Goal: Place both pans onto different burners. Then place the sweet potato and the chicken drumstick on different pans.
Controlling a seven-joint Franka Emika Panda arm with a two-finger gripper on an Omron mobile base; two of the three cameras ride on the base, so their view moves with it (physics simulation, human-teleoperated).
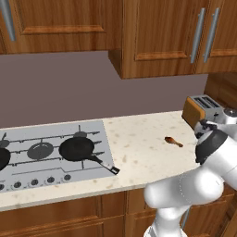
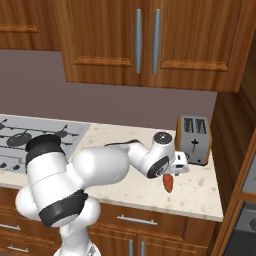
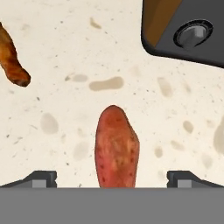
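Observation:
The sweet potato (image 3: 116,148) lies on the speckled counter, directly between the wide-spread fingertips (image 3: 41,178) of my open gripper (image 3: 112,179); neither finger touches it. From the right base view, the gripper (image 2: 173,171) hangs just above the sweet potato (image 2: 169,183). The brown chicken drumstick (image 1: 173,141) lies on the counter a little toward the cooktop and appears again at the hand view's left edge as the drumstick (image 3: 13,61). One black pan (image 1: 76,149) sits on a burner, its handle pointing at the counter's front. A second pan (image 1: 2,158) is cut off by the left edge. A bare burner (image 1: 40,150) lies between them.
A toaster (image 2: 194,139) stands on the counter close behind the gripper, near the right wall. The cooktop (image 1: 28,139) has knobs along its front. Wooden cabinets hang overhead. My own arm blocks part of the counter (image 1: 139,143) in both base views.

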